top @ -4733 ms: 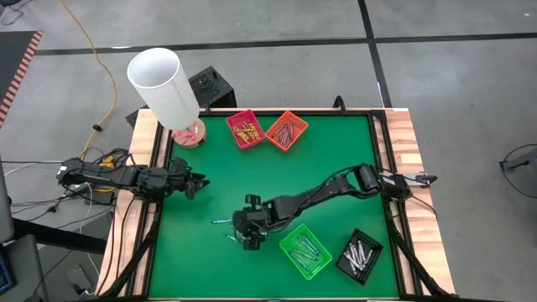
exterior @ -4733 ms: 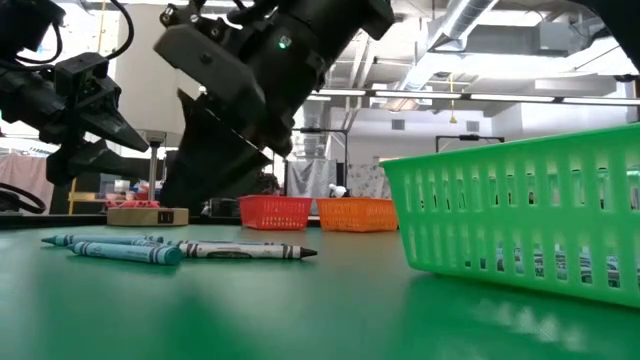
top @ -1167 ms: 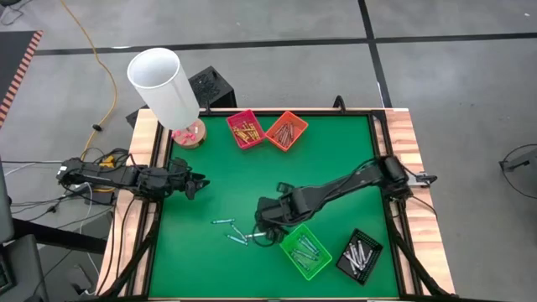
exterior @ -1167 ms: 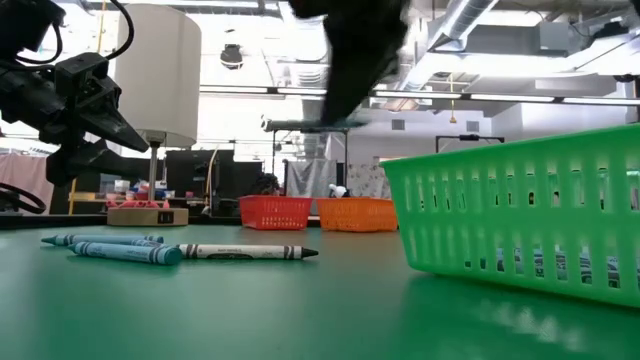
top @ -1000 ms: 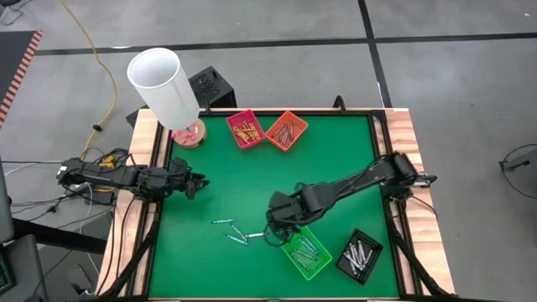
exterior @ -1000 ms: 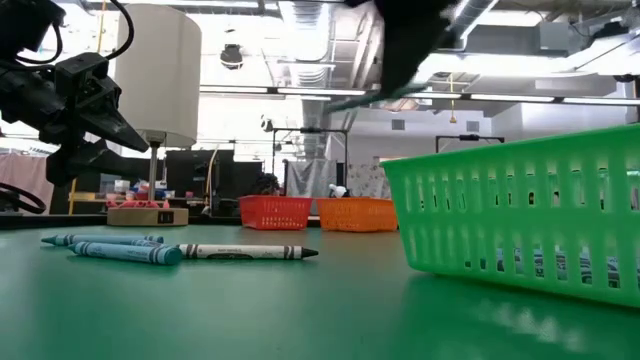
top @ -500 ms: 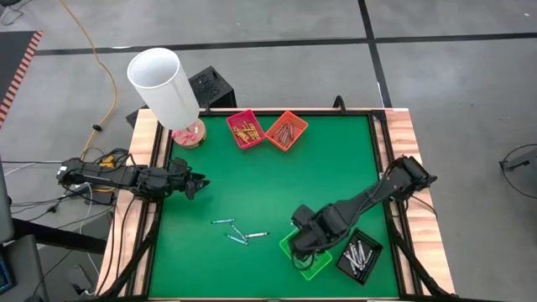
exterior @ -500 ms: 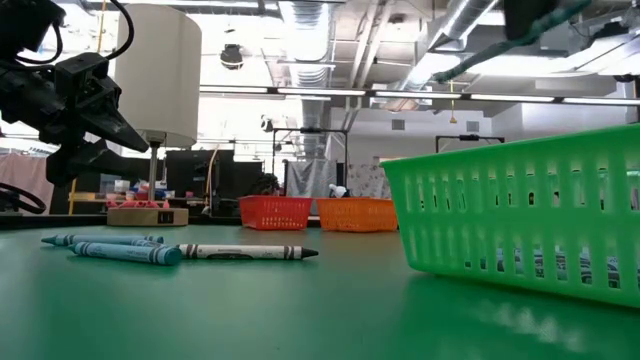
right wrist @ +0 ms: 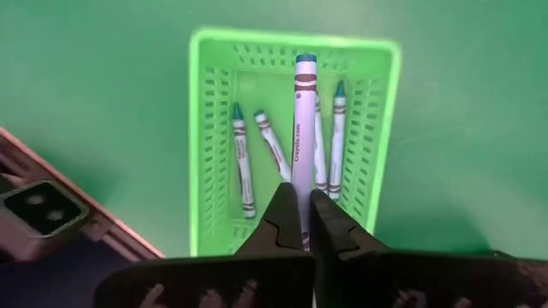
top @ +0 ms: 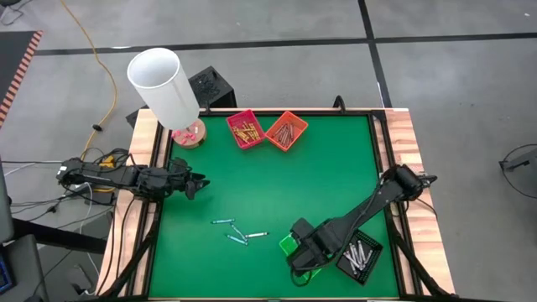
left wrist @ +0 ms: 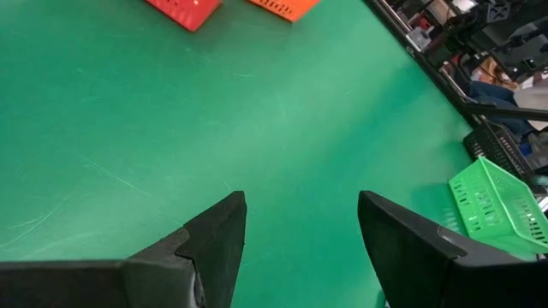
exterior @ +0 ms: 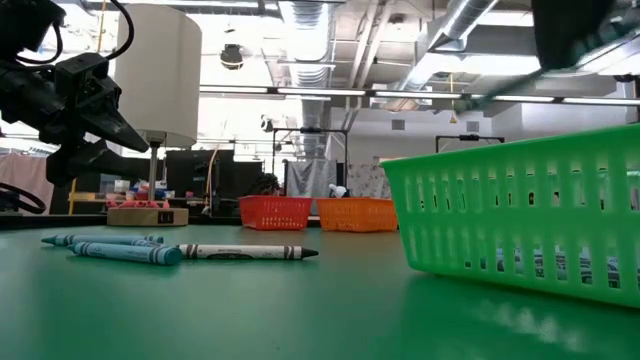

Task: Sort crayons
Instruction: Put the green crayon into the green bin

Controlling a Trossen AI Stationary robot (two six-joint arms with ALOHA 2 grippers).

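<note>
Over the green basket (right wrist: 214, 128) at the near right of the surface (top: 319, 176), the right gripper (right wrist: 301, 224) is clamped on a teal-tipped crayon (right wrist: 300, 120) — four more lie inside — while the left gripper (left wrist: 300, 231), fingers apart, waits at the left edge.

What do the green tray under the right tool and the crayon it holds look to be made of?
Green tray: likely moulded plastic, judging by its slotted lattice walls and slight sheen. Crayon in the right tool: apparently wax inside a matte white paper wrap with printed bands and lettering, its teal tip bare.
</note>
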